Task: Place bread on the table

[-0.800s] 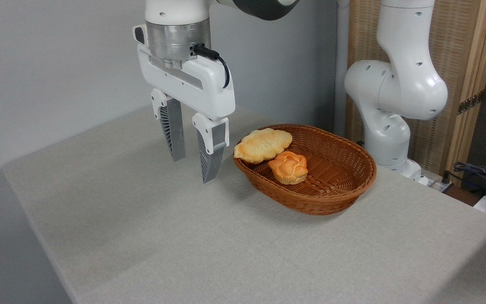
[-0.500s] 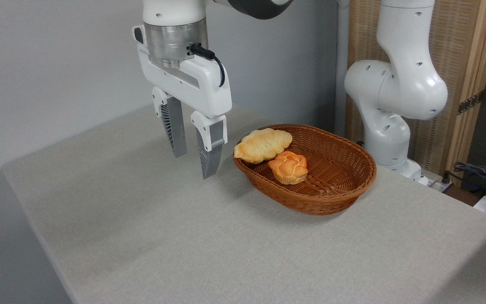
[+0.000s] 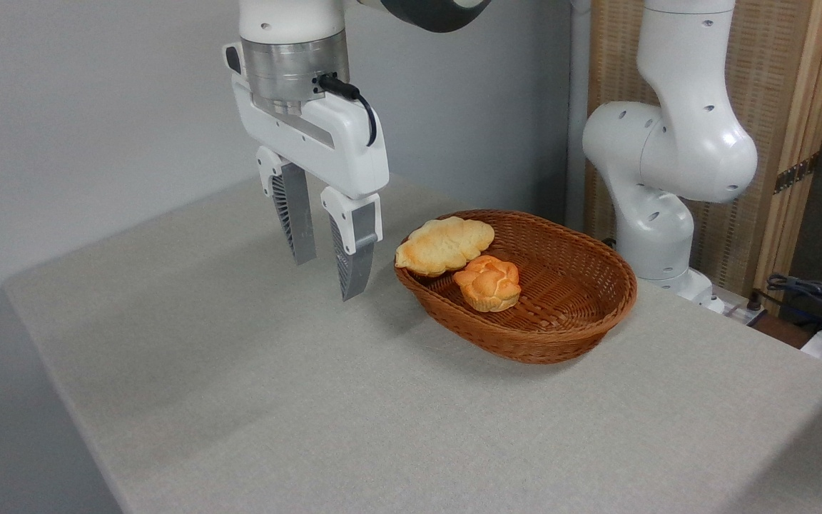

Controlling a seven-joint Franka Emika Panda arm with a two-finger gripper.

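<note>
Bread (image 3: pixel 444 245), pale golden with a lumpy top and browned edges, lies in the brown wicker basket (image 3: pixel 575 325) a little right of the frame's centre, propped against the basket's upper-left wall so that its left end sits at the rim. Just below and to the right of it we see a smaller orange flower-shaped bun (image 3: pixel 488 283), touching or nearly touching the bread and resting on the basket's woven floor. The basket stands on the table (image 3: pixel 275 400), whose grey-beige speckled fabric fills the lower half of the frame. Our gripper (image 3: pixel 327 278) hangs in the upper left-centre, pointing down, left of the basket and clear of both the bread and the rim. Its two grey ribbed fingers (image 3: pixel 352 258) stand apart with a plain gap between them and nothing held, so we read it as released. The fingertips appear to be above the fabric rather than on it, with a soft shadow on the cloth beneath, though we cannot tell exactly how high they hover. A black cable (image 3: pixel 354 100) loops from the silver wrist into the white gripper body. At the upper right the arm's white base joints (image 3: pixel 668 157) rise behind the basket, in front of a woven screen with a wooden frame (image 3: pixel 789 93), and some cables (image 3: pixel 814 293) lie at the right edge.
</note>
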